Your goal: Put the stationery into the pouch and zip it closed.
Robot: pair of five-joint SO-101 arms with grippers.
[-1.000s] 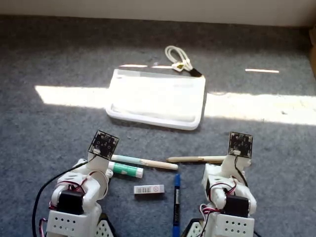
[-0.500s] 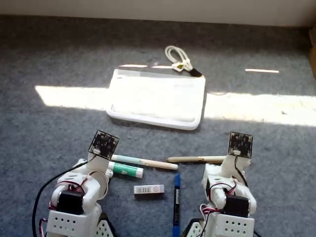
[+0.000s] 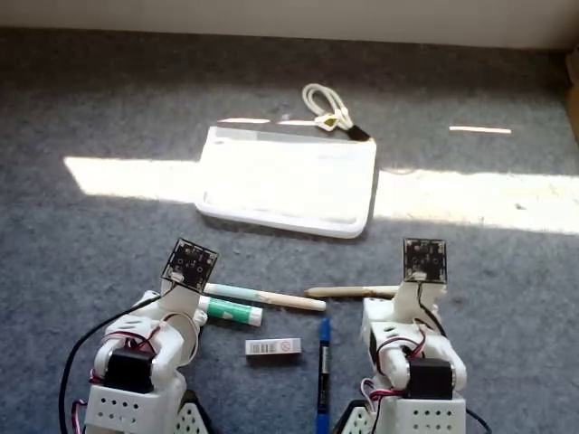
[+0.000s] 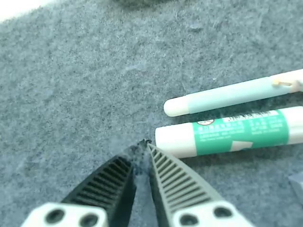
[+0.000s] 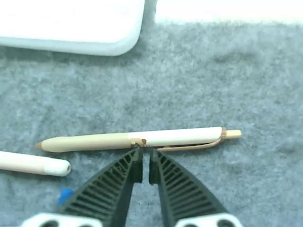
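Shift: right arm (image 3: 412, 357) being swung slightly leftward since the earlier frame; left arm (image 3: 149, 348) being kept still.
Left claw (image 4: 144, 149): being held shut and empty; glue stick (image 4: 227, 135) lying just beside its tips.
Pouch (image 3: 285, 181): being left farther out, between the arms.
Right claw (image 5: 145, 163): being held slightly open and empty; beige pen (image 5: 137, 138) lying crosswise just ahead of its tips, judged nearer this arm.
Surface: grey carpeted bench (image 3: 109, 99) being crossed by sunlight.

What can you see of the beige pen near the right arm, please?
The beige pen is slim and plastic-looking: a darker pointed front half, a paler rear half with a tan clip and a click button. It lies flat on the grey carpet, clear of the pouch. The slightly open right tool points at its middle; contact is unclear.
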